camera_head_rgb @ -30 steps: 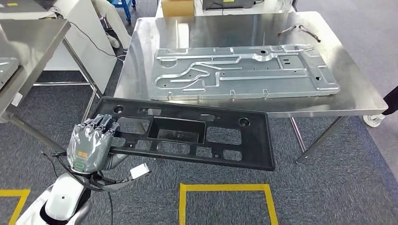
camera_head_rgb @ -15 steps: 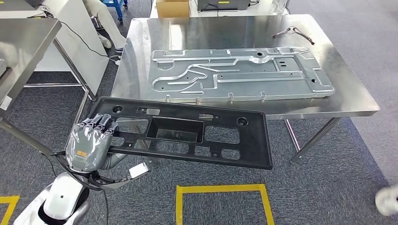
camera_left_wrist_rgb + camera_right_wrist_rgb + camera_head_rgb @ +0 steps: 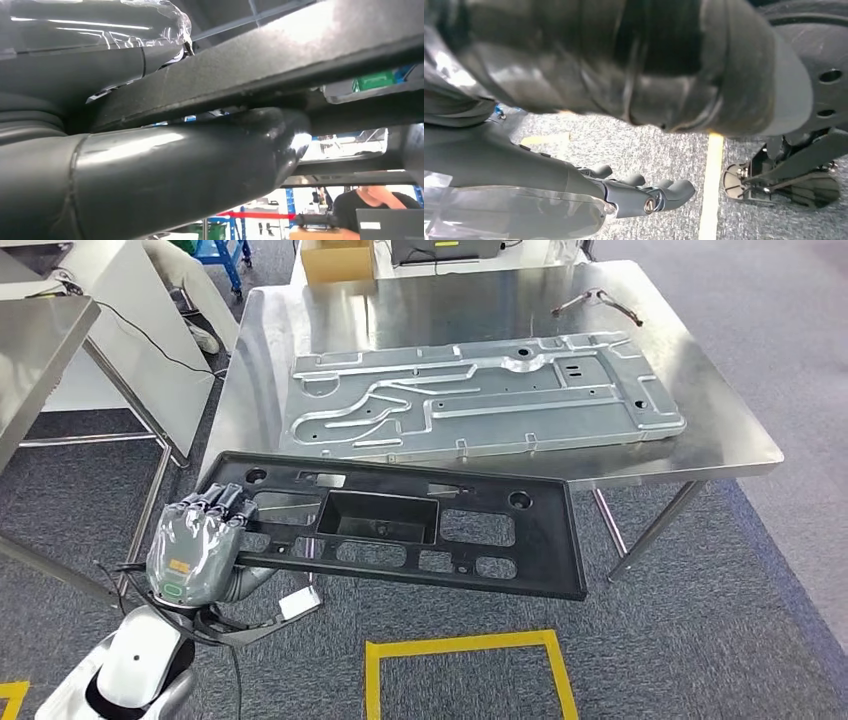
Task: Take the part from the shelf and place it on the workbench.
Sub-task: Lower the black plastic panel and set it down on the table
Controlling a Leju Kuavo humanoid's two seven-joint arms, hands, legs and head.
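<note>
The part is a long black plastic panel [image 3: 545,540] with many cut-outs, held level in front of me, below the near edge of the steel workbench [image 3: 710,435]. My left hand [image 3: 195,545] grips the panel's left end, fingers curled over its top edge. In the left wrist view, the thumb [image 3: 175,170] lies under a black bar of the panel [image 3: 280,55]. My right hand [image 3: 639,195] hangs over the grey carpet with its fingers apart and nothing in it.
A large stamped metal sheet [image 3: 480,395] covers much of the workbench, and a bent wire piece [image 3: 590,302] lies at its far right. A steel shelf [image 3: 40,330] stands to the left. Yellow tape [image 3: 460,645] marks the floor. A person [image 3: 375,200] stands beyond.
The whole picture has shifted: the workbench now sits further left and the shelf has slid toward the left edge, so the camera has moved. My left hand keeps its grip on the panel.
</note>
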